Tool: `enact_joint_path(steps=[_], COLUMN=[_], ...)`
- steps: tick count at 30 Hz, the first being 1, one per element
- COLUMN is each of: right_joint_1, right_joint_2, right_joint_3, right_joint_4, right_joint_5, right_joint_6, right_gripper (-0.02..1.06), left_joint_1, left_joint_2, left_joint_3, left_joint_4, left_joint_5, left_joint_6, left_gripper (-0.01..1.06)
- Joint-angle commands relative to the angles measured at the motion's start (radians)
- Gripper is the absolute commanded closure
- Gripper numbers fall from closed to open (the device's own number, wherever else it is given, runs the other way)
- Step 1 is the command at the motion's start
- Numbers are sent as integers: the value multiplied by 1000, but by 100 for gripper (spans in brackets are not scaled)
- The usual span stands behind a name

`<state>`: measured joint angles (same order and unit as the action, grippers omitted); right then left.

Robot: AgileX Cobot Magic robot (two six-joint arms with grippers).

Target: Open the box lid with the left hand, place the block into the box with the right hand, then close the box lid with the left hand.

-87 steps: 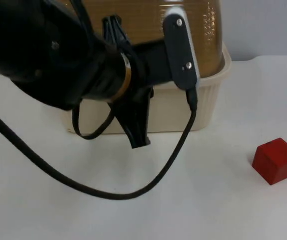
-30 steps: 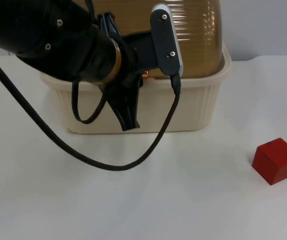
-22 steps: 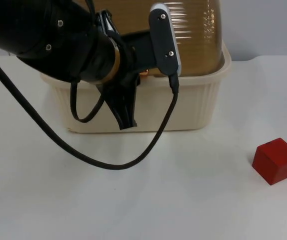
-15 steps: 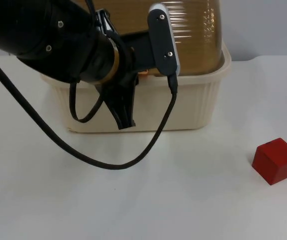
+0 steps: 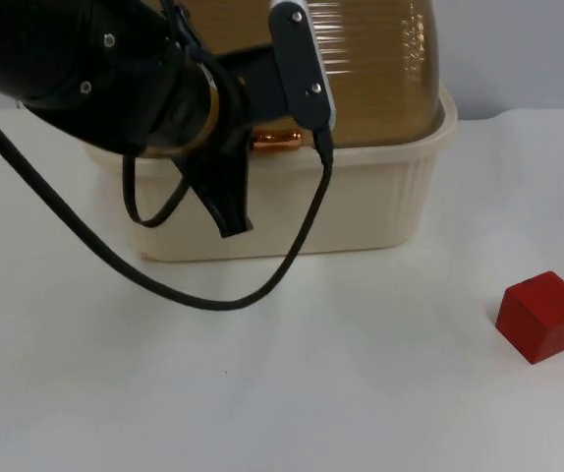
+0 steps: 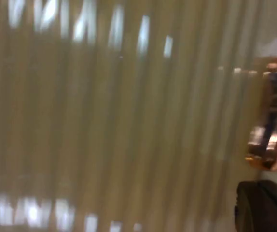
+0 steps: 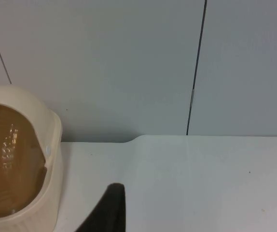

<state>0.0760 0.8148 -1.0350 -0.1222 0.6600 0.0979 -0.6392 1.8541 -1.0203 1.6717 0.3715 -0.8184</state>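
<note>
A cream box [image 5: 361,211] stands on the white tabletop [image 5: 380,393], at the back near the grey wall [image 5: 518,49]. Its long side runs left to right across the top view. A brown see-through lid [image 5: 380,69] with ribs sits on it, with a shiny copper handle [image 5: 277,139] at the front edge.

The big black left arm [image 5: 85,69] reaches in from the left and hides the left part of the box and lid. It leans over the front of the box, and its left pincer [image 5: 225,202] points down in front of the box wall, just beside the handle. I cannot tell if this pincer is wide or narrow. In the left wrist view the ribbed lid [image 6: 104,121] is very close, and the handle [image 6: 269,140] sits just beside a black fingertip [image 6: 261,208].

A red block [image 5: 543,317] lies on the tabletop, well apart from the box, to the right and nearer the front. It is turned so one corner points forward.

The right arm waits. The right wrist view looks past one dark fingertip [image 7: 110,209] at the box [image 7: 51,159], the tabletop [image 7: 201,183] and the wall [image 7: 129,67]. I cannot tell how wide the right pincer is.
</note>
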Motion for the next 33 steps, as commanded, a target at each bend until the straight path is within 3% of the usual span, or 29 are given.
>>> enact_joint_path(steps=[1, 4, 7, 8, 9, 10, 16, 33], right_joint_1=[3, 3, 3, 3, 3, 3, 3, 3], right_joint_2=[-12, -12, -12, -12, -12, -12, -12, -10], right_joint_3=[-7, -7, -7, -7, -7, -7, -7, -7], right_joint_4=[-3, -3, -3, -3, -3, -1, 19, 20], right_joint_5=[1, 1, 3, 3, 3, 5, 5, 6], right_joint_6=[-1, -1, -1, -1, -1, -1, -1, 3], right_gripper=[0, 0, 0, 0, 0, 0, 0, 0], left_joint_1=[2, -3, -10, -10, -19, -19, -19, -19], left_joint_2=[-19, -31, -77, -77, -87, -86, -34, 12], left_joint_3=[-2, -2, -2, -2, -2, -2, -2, -63], left_joint_4=[19, -25, -240, -240, -287, -277, -174, -142], left_joint_5=[8, -5, -206, -206, -276, -289, -213, -220], left_joint_6=[-31, -33, 76, 76, 114, 122, 127, 127], left_gripper=[105, 105, 105, 105, 105, 105, 105, 105])
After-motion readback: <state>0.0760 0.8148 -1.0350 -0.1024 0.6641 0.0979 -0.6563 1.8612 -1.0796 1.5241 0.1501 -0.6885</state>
